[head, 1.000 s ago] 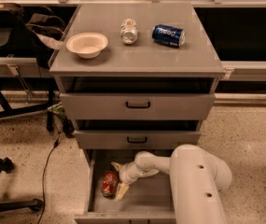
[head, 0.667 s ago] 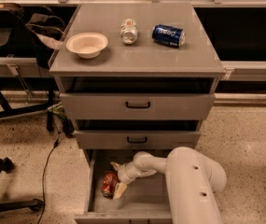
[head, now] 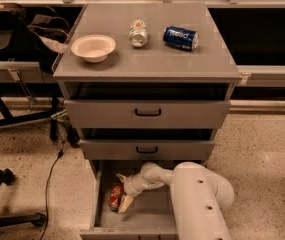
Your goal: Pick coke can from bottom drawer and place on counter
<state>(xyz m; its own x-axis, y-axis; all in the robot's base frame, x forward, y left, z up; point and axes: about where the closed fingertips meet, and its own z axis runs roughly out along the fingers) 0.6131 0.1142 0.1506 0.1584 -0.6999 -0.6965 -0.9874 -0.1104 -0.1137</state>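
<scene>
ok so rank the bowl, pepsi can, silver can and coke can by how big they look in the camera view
1. bowl
2. pepsi can
3. silver can and coke can: about alike. The coke can lies in the bottom drawer, partly covered by the gripper, so its rank is rough.

On the counter [head: 147, 59], a bowl [head: 93, 47] is sitting at the left, a small can [head: 138, 33] mid-rear and the Pepsi can [head: 180, 37] right-rear. Below the counter's front, the bottom drawer [head: 154, 219] is jutting out, holding the coke can [head: 115, 197] leftward, with the gripper [head: 122, 193] just beside it.
</scene>
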